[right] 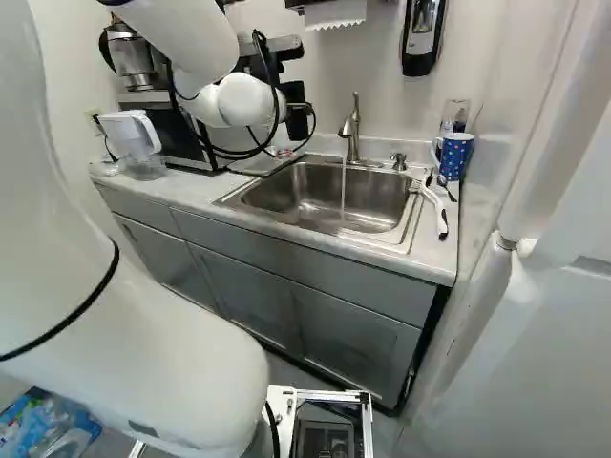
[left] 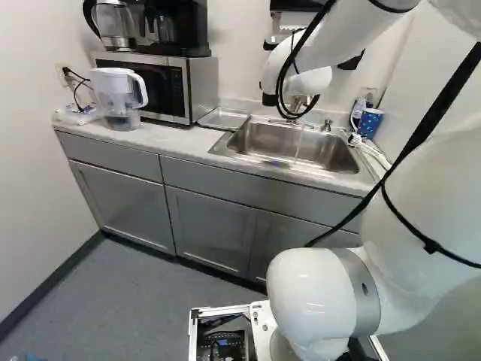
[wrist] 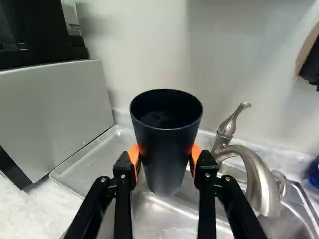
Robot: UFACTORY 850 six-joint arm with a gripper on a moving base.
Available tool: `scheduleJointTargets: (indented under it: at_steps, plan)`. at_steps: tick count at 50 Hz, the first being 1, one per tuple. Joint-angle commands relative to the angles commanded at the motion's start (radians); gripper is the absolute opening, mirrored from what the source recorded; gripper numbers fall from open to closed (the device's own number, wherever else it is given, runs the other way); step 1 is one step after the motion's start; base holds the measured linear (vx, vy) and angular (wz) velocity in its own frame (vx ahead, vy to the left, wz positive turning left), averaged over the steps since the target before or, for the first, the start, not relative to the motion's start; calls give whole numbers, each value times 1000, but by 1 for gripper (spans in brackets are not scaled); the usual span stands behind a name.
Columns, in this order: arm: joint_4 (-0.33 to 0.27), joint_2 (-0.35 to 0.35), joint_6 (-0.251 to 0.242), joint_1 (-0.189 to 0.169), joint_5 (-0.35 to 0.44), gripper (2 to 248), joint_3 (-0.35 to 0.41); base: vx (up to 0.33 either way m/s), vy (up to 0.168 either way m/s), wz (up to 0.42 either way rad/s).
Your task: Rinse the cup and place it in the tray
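We have the tapered dark cup (wrist: 167,149) clenched in our black two-finger gripper (right: 298,118), one orange pad (wrist: 133,155) pressed against each side. The cup's open mouth faces up, and its inside is too dark for us to tell whether it holds water. In the wrist view it overlaps the place where the shallow silver metal tray (left: 224,119) and the stainless steel sink (right: 320,200) meet. The tray lies on the pale counter (left: 176,147), between the sink and the silver-and-black microwave (left: 192,86)

Our white arm (right: 186,38) reaches toward the wall behind the sink. A thin stream of water (right: 344,191) runs from the curved brushed-metal faucet (right: 352,134) into the basin, and the cup is outside that stream. On the sink's far side from the tray, we see a blue spotted mug (right: 456,157) near the wall and a white-handled brush (right: 434,205) beside the basin. The clear pitcher with a white lid and handle (left: 119,94) stands on the counter, in front of the microwave's end away from the sink
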Motion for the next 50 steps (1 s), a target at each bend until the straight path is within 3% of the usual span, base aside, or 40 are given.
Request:
scheduleJointTargets:
  at_steps: [9,14,50]
  plan:
    - [0,0,2,0,0,119,0,0,0,0]
    - [0,0,32,0,0,119,0,0,0,0]
    - [0,0,400,0,0,119,0,0,0,0]
